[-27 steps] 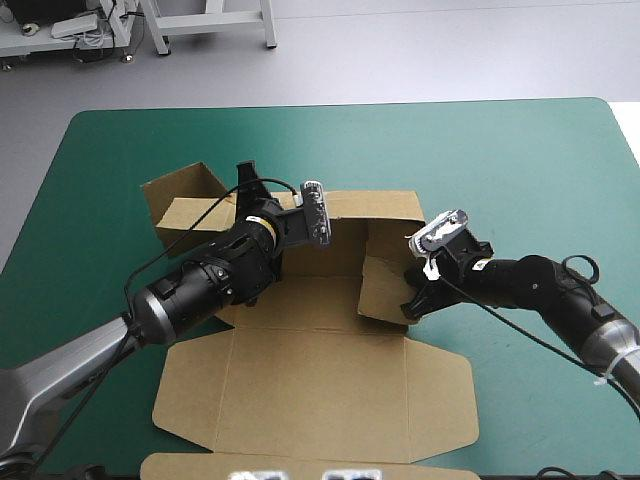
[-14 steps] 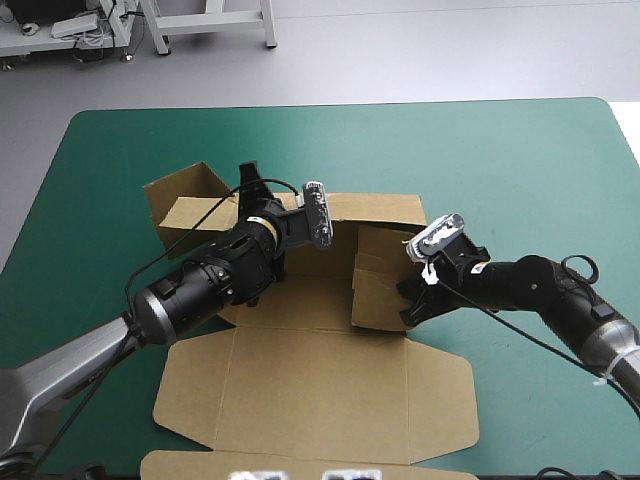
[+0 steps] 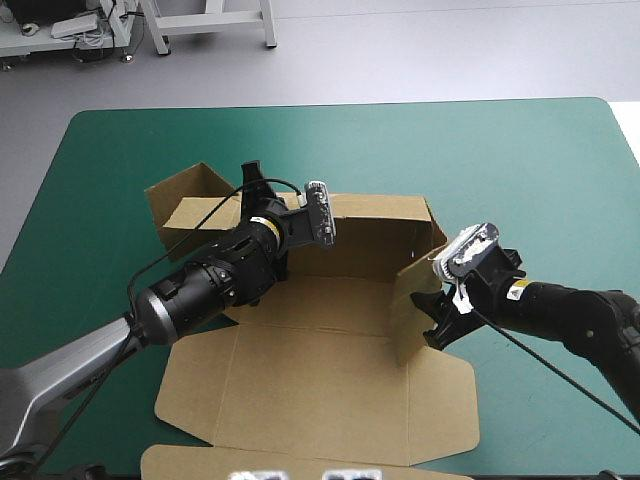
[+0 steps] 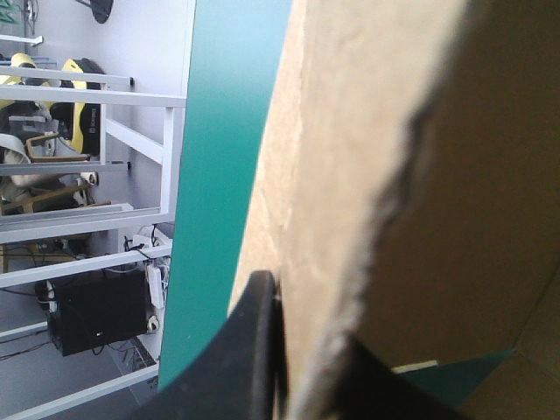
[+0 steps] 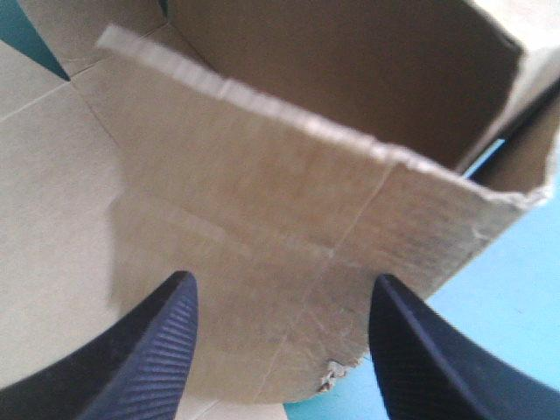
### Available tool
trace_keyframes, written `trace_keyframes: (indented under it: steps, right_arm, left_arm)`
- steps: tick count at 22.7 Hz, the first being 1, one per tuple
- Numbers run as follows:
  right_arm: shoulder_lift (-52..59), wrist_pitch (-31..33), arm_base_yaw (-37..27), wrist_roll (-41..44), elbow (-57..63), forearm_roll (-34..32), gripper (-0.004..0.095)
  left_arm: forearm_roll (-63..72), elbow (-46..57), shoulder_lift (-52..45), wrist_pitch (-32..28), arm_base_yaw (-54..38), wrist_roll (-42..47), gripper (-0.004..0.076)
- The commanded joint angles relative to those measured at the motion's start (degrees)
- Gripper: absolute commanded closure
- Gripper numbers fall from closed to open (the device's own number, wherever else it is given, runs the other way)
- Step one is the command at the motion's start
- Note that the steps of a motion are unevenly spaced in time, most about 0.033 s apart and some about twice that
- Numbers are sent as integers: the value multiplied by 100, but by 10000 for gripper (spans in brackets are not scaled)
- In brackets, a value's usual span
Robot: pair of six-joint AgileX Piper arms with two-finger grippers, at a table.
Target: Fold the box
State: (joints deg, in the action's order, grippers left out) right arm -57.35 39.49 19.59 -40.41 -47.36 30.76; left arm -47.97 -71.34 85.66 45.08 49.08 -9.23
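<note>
The brown box (image 3: pixel 310 395) lies in the middle of the table, its lid flat toward the near edge and its back wall (image 3: pixel 375 210) raised. My left gripper (image 3: pixel 251 178) is shut on the back wall's left end, next to a raised side flap (image 3: pixel 185 195). In the left wrist view one black finger (image 4: pixel 254 350) presses against the board (image 4: pixel 367 157). My right gripper (image 3: pixel 434 318) stands open just outside the upright right wall (image 3: pixel 408 310). In the right wrist view that wall (image 5: pixel 289 201) stands just ahead of my right gripper (image 5: pixel 282 282), whose fingers are apart.
Bare teal-green cover (image 3: pixel 520 160) stretches behind and to the right of the box. The lid's front flap (image 3: pixel 200 465) reaches the table's near edge.
My right gripper has opened, let go of the right wall and drawn back toward the near right. That wall, earlier folded inward, now stands upright. The left arm has barely moved.
</note>
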Motion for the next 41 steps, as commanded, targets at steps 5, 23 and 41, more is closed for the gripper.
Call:
trace_keyframes:
  steps: [5,23,41]
  right_arm:
    - [280,-239,19,846,-182,-332,368]
    - [-461,-888,19,4222,-2413,-3195,916]
    - [-4399,3209,-1206,3675,-5873,-1607,925]
  left_arm:
    - [31,-80,-136,16,43,243,732]
    - [-537,-80,-136,101,43,1445,732]
    - [-422,-80,-136,331,43,1434,732]
